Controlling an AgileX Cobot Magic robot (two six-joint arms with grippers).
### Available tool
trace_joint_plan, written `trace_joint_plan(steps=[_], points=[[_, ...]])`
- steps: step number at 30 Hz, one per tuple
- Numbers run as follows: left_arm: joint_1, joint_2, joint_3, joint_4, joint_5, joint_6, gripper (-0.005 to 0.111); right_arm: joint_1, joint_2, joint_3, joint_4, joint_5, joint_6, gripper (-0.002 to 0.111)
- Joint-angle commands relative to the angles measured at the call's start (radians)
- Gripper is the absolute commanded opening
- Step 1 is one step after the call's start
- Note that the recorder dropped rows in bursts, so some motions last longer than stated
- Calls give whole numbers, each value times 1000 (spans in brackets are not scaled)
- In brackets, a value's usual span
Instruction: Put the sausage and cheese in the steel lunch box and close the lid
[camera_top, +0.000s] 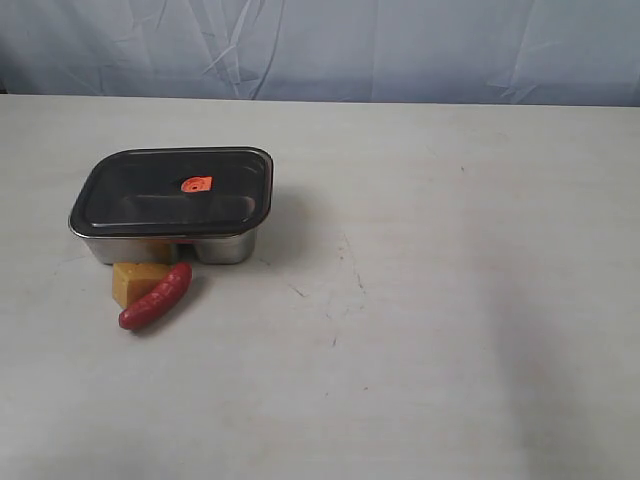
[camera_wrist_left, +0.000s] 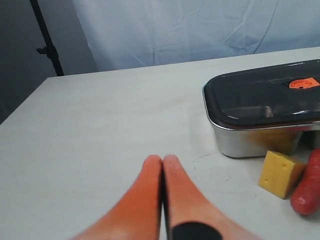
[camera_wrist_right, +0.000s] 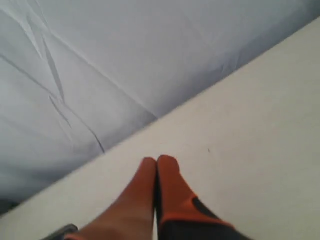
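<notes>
Orange fingers of the left gripper (camera_wrist_left: 162, 162) sit pressed together, tips touching, nothing between them. They hover over bare table (camera_top: 450, 300). Ahead of those tips and off to one side, well apart from them, is the steel lunch box (camera_wrist_left: 245, 142). The lid (camera_wrist_left: 255, 92) is seated flat on its rim, with the orange valve (camera_wrist_left: 302, 84) at the lid's centre. The box corner nearest this gripper is rounded and unobstructed.

On the hand's side of the box, on the table and outside it, is the cheese (camera_wrist_left: 280, 172), just beside the steel wall. The sausage (camera_wrist_left: 307, 187) lies against the cheese's right side as seen from the gripper, angled, one end near the box wall. Cannot tell if cheese and wall actually touch.

Between fingertips and cheese is open tabletop. Out past the tips the table runs to its far edge, where a wrinkled pale backdrop (camera_wrist_left: 200, 30) hangs. A side edge of the table is also near this hand, with a dark stand (camera_wrist_left: 47, 40) beyond it.

The right gripper (camera_wrist_right: 157, 162) is likewise closed tip to tip, holding nothing, over bare table. The table's edge crosses ahead of it, with backdrop cloth beyond. From the room view, the half of the table away from the box is all open surface.
</notes>
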Motion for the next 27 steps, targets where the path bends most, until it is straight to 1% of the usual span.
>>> trace_joint_plan(steps=[1, 2, 4, 6, 7, 8, 9, 11, 12, 14, 15, 22, 27], points=[[-9, -6, 1, 34, -13, -2, 0, 28, 436, -269, 70, 174, -260, -1], [-9, -6, 1, 34, -26, -2, 0, 42, 569, -345, 178, 217, -370, -1], [-9, -6, 1, 47, -99, 0, 0, 54, 744, -456, 385, 394, -560, -1], [-9, -6, 1, 87, -146, 0, 0, 72, 890, -529, 561, 582, -685, -1], [-9, -6, 1, 139, -155, 0, 0, 85, 956, -565, 619, 651, -716, 0], [-9, -6, 1, 181, -164, 0, 0, 101, 1015, -593, 654, 695, -730, 5], [-9, -6, 1, 205, -164, 0, 0, 116, 1068, -620, 680, 734, -746, 13], [-9, -6, 1, 215, -164, 0, 0, 148, 1164, -671, 717, 790, -770, 36], [-9, -6, 1, 215, -164, 0, 0, 159, 1184, -684, 723, 800, -770, 45], [-9, -6, 1, 215, -164, 0, 0, 185, 1227, -716, 737, 816, -770, 58], [-9, -6, 1, 215, -164, 0, 0, 201, 1242, -732, 739, 823, -770, 60], [-9, -6, 1, 217, -166, 0, 0, 304, 1326, -819, 748, 813, -768, 61], [-9, -6, 1, 215, -165, 0, 0, 336, 1371, -850, 756, 781, -761, 61]])
